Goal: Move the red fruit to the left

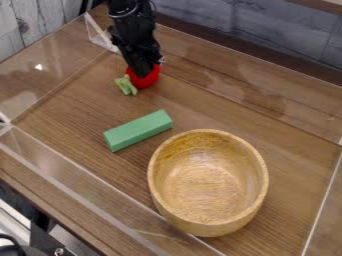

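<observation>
The red fruit (147,73) is a small bright red toy with a green leafy end (124,85) sticking out to its lower left. It rests on the wooden table near the back. My black gripper (142,68) points down from above and is shut on the red fruit, whose upper part is hidden behind the fingers.
A green rectangular block (138,130) lies in the middle of the table. A large wooden bowl (207,181) stands at the front right. Clear plastic walls (54,150) fence the table on the left, front and right.
</observation>
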